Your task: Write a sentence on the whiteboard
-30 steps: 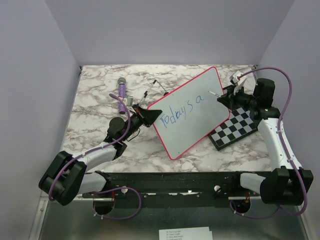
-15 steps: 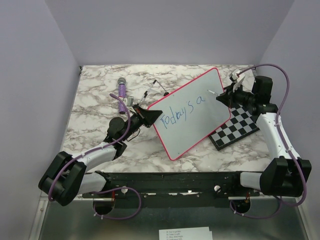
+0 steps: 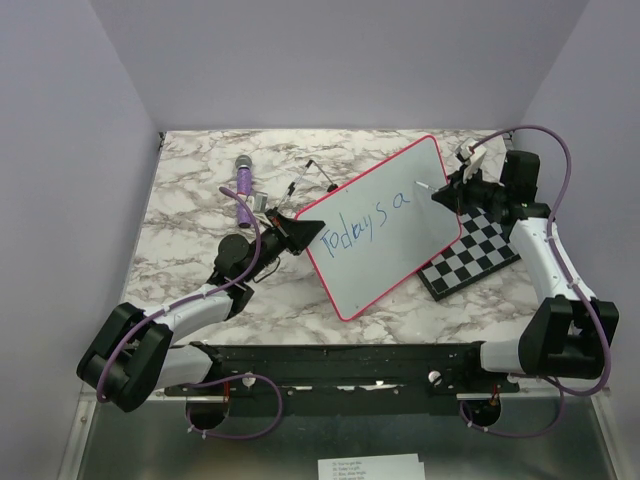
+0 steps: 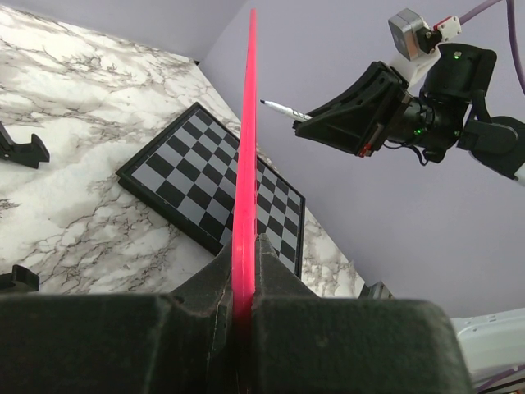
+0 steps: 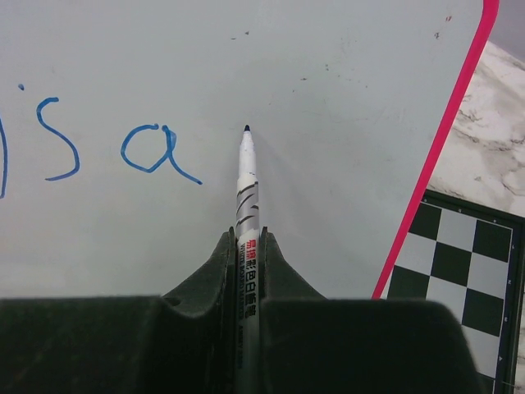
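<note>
**Right pincer (image 3: 445, 197) clamps a marker (image 5: 246, 185) at the whiteboard (image 3: 385, 265)**

Both fingers are closed narrow on the marker's barrel, and its dark tip points at bare white surface just right of the last blue letter. Whether the tip touches the surface I cannot tell.

The sentence (image 3: 365, 222) so far reads "Today's a", running uphill towards the right arm.

The left pincer (image 3: 300, 232) is closed tight on the whiteboard's pink rim at its left corner. From that wrist the rim shows edge-on between the two fingers.

The whiteboard sits right of centre on the marble table (image 3: 190, 230), turned at an angle. Its right side overlaps a chessboard (image 3: 480, 250) in the top view. A purple tool (image 3: 243, 172) lies well apart, near the back left.
</note>
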`<act>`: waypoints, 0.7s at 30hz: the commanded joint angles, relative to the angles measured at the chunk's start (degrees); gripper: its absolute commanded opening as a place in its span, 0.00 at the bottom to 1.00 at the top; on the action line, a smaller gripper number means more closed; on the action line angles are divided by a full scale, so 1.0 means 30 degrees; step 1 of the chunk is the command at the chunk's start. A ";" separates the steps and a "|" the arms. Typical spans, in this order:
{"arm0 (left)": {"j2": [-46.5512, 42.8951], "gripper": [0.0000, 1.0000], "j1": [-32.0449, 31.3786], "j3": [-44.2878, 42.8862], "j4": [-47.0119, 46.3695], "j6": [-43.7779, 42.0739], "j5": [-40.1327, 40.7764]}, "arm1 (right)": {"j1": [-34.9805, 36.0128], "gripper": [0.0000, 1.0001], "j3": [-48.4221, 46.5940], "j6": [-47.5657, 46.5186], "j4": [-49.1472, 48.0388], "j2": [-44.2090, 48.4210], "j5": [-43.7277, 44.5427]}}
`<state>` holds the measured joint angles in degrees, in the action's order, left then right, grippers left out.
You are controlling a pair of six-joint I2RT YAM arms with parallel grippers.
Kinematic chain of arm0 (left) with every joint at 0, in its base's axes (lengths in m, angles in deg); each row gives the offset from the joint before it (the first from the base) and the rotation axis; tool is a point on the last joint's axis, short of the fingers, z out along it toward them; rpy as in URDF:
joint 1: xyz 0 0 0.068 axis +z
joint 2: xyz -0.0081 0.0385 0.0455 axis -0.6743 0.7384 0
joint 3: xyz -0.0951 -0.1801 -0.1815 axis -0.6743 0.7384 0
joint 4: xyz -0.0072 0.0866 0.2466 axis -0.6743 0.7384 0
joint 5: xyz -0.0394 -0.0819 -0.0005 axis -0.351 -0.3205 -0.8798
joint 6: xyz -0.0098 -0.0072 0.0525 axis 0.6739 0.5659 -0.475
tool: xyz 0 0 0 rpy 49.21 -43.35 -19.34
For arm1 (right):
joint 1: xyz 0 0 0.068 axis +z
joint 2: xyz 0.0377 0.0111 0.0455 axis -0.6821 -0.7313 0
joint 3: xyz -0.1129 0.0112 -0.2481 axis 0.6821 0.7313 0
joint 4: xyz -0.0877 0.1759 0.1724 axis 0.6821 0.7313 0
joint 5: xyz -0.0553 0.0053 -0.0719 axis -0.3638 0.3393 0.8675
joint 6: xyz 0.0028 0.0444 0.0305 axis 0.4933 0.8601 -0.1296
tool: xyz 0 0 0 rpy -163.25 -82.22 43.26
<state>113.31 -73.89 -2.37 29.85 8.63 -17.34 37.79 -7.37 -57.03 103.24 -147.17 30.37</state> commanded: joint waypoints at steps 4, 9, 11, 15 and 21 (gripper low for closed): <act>-0.0291 0.00 0.0007 -0.0880 -0.1841 0.0272 -0.0953 | -0.0079 0.00 -0.0147 0.0016 -0.1000 -0.0270 0.0195; -0.0232 0.00 0.0007 -0.0938 -0.1842 0.0331 -0.0983 | -0.0079 0.00 -0.0118 0.0046 -0.1000 -0.0564 0.0430; -0.0232 0.00 0.0007 -0.0909 -0.1841 0.0302 -0.0953 | -0.0079 0.01 -0.0088 0.0046 -0.0971 -0.0623 0.0459; -0.0144 0.00 0.0007 -0.0996 -0.1929 0.0331 -0.1041 | -0.0079 0.01 -0.0322 -0.0013 -0.0708 -0.0973 0.0431; -0.0056 0.00 0.0007 -0.1055 -0.1871 0.0331 -0.1100 | 0.0009 0.01 -0.0586 -0.0305 -0.0357 -0.1209 -0.0447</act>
<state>113.49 -73.62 -2.41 30.13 9.29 -17.32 37.79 -7.48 -56.79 101.74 -149.60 30.68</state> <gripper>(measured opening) 0.099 0.140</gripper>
